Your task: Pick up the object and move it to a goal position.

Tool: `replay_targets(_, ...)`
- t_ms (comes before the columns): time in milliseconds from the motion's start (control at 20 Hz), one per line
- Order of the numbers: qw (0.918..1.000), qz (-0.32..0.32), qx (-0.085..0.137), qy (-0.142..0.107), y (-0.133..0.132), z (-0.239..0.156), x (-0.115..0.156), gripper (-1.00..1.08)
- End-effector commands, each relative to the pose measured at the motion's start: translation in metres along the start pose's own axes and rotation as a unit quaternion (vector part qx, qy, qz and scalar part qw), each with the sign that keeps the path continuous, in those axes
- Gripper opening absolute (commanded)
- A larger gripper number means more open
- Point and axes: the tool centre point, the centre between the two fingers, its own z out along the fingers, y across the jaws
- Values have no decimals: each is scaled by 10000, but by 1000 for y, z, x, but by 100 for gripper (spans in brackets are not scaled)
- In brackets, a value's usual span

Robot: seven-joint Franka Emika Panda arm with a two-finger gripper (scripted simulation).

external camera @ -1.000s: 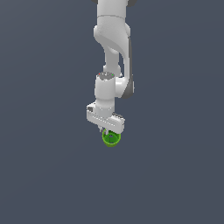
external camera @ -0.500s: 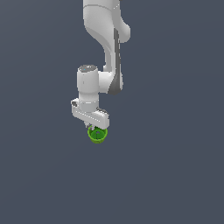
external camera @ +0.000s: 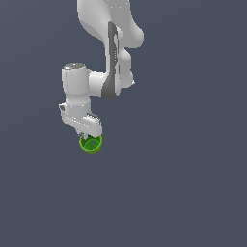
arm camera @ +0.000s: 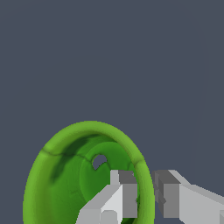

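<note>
White arm (external camera: 108, 53) coming down from the top of the exterior view, bent over toward that view's left. White gripper (external camera: 89, 133) at its low end, pointing down. Small green cup (external camera: 91, 144) right under it, touching the fingertips, a bit left of the middle of the exterior view. Bright green on the outside, darker green inside.

Up close in the wrist view, green cup (arm camera: 87, 175) big and round, open side toward the camera, with a little pale spot deep inside. One finger (arm camera: 124, 197) inside the cup, against the inner side of the rim. Other finger (arm camera: 168, 192) outside, just beside the rim. Thin cup wall pinched between the two, so gripper (arm camera: 146, 197) narrow and holding the cup by its rim.

Plain dark grey all around and behind. Hard to tell whether the cup hangs in the air or sits on the grey ground; no clear shadow to go by.
</note>
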Motion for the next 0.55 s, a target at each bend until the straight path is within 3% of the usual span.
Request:
replay_targets(0,10000,-8,7,10,9,-5,8,-100)
replay_targets(500,10000,-3,6,3,22,-9,17,-100)
